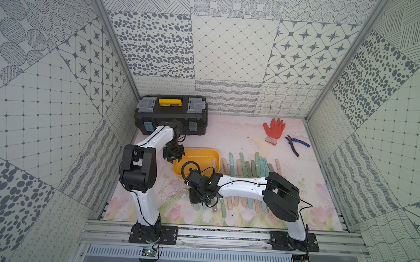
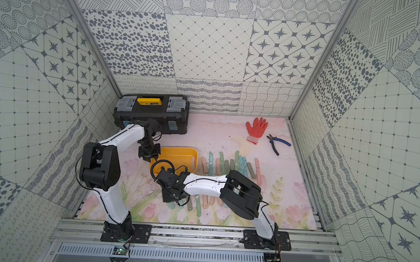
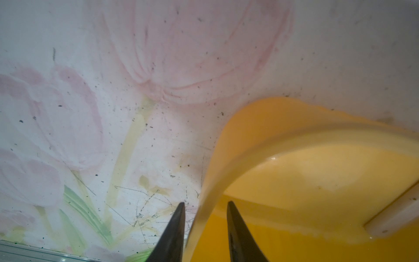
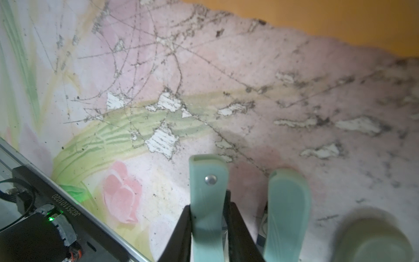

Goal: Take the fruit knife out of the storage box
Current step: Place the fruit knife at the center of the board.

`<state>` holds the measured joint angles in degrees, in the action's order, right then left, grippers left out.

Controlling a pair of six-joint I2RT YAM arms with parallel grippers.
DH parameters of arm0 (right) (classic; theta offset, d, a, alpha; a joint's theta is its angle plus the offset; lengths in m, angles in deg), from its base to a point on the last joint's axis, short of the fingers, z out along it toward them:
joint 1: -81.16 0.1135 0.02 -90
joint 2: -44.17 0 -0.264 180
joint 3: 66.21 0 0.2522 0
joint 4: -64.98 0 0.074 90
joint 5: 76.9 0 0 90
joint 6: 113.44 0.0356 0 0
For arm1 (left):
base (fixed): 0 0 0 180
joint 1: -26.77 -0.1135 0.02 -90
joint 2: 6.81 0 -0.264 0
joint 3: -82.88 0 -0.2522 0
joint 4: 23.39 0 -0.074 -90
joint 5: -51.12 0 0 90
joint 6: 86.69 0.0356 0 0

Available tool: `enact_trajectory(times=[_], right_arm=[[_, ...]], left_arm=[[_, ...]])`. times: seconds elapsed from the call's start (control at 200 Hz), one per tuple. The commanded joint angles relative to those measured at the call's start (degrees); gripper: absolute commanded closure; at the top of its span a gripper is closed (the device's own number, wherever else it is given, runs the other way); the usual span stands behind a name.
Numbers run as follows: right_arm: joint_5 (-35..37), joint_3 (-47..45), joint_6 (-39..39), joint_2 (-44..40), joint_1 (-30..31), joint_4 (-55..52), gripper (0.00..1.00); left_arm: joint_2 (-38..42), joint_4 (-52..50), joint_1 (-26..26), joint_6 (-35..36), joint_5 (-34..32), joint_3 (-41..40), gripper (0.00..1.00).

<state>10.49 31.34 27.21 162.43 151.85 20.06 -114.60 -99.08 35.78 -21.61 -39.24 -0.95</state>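
Note:
The yellow storage box sits mid-table, seen in both top views. My left gripper is at its left end, one finger inside and one outside the rim, open around the wall. One pale knife lies inside along the right end. My right gripper is in front of the box, low over the mat. It is shut on the handle of a mint-green fruit knife with a rivet. Whether this knife touches the mat I cannot tell.
Several pastel knives lie in a row right of the box and in a front row; another mint knife lies right beside the held one. A black toolbox stands back left. A red glove and pliers lie back right.

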Motion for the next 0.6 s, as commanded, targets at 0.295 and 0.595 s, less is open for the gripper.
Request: enact_trajectory(times=[0.295,0.595], right_arm=[[-0.36,1.91,1.03,1.22,0.14,-1.27,0.70],[1.24,2.23,0.63,-0.82,0.25,-2.80,0.64]], left_arm=[[0.86,-0.41,0.34,-0.03,0.41,-0.19,0.69],[1.08,-0.30,0.38,-0.03,0.31,-0.21,0.69]])
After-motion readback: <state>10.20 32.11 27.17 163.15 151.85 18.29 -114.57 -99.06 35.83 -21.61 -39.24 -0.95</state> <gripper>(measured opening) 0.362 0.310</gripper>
